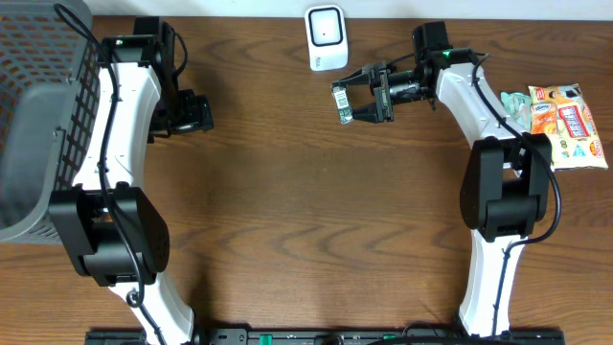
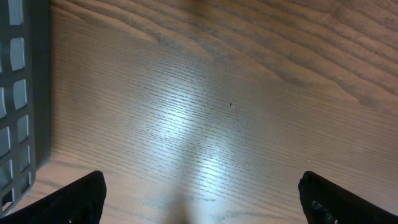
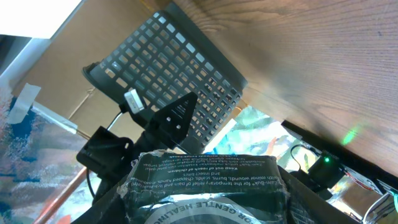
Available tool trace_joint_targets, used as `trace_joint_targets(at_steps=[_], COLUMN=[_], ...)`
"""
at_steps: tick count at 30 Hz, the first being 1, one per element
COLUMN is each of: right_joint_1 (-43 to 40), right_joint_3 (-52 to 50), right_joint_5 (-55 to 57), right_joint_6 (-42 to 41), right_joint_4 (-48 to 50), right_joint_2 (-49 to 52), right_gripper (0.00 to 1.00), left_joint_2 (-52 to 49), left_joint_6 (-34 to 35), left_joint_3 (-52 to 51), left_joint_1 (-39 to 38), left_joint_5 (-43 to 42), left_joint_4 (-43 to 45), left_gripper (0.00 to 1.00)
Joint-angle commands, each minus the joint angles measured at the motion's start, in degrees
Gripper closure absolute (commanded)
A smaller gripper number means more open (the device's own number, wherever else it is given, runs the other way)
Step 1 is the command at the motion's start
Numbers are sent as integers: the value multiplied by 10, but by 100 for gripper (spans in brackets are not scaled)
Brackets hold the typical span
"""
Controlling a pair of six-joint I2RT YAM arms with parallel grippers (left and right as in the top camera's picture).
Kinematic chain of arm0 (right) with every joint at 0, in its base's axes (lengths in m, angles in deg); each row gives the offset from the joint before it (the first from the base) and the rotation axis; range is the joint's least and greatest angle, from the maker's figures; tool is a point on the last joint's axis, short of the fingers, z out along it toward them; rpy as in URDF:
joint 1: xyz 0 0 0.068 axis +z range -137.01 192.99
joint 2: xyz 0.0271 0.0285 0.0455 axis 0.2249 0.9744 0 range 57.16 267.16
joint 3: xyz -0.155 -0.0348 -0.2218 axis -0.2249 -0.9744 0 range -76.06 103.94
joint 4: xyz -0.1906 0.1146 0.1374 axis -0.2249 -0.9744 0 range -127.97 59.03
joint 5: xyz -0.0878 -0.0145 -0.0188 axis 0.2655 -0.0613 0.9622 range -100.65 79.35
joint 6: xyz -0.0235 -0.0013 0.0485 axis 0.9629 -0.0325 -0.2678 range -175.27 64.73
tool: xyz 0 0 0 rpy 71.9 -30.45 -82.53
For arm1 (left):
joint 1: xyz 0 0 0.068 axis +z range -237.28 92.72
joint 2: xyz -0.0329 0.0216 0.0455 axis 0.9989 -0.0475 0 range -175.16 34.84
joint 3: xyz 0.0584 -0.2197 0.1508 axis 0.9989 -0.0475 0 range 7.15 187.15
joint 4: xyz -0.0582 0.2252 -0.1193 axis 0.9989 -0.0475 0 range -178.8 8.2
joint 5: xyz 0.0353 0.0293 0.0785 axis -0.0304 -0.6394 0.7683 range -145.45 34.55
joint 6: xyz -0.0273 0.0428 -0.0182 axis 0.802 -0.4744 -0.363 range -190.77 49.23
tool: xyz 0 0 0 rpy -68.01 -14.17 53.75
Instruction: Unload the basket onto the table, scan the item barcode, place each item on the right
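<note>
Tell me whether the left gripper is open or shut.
Open. The left gripper shows its fingers far apart, with only bare table between them.

A mesh basket is being accommodated at the far left of the table. The left gripper is being held just right of the basket, over bare tabletop. A barcode scanner is being supported at the far edge of the table, about midway across. A packet is being held between the fingers of the right gripper, up off the table, just nearer than the scanner and slightly to its right. A pile of snack bags is being carried by the table at its right edge, right of the right arm and well apart from the scanner.
</note>
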Motion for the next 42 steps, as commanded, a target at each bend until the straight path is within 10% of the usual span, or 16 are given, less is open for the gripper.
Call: trace_joint_targets(at_steps=[1,17,29,42], right_joint_1=[2,80,236,233], right_joint_3=[2,2,2,2], right_joint_5=[-3,302,1001,1061], right_joint_6=[-9,164,351,560], right_joint_4=[2,93,96,438], right_joint_2=[-20,-20,-20,-20], right_gripper=[48,49,43,30], left_joint_2=[-3,-3,-3,-3], left_joint_6=[7,7,7,7], left_joint_3=[-6,-6,-6,-6], left_joint_1=[1,1,1,1], left_joint_5=[5,5,5,5], left_joint_4=[-2,-2,-2,-2], left_gripper=[2,2,2,2])
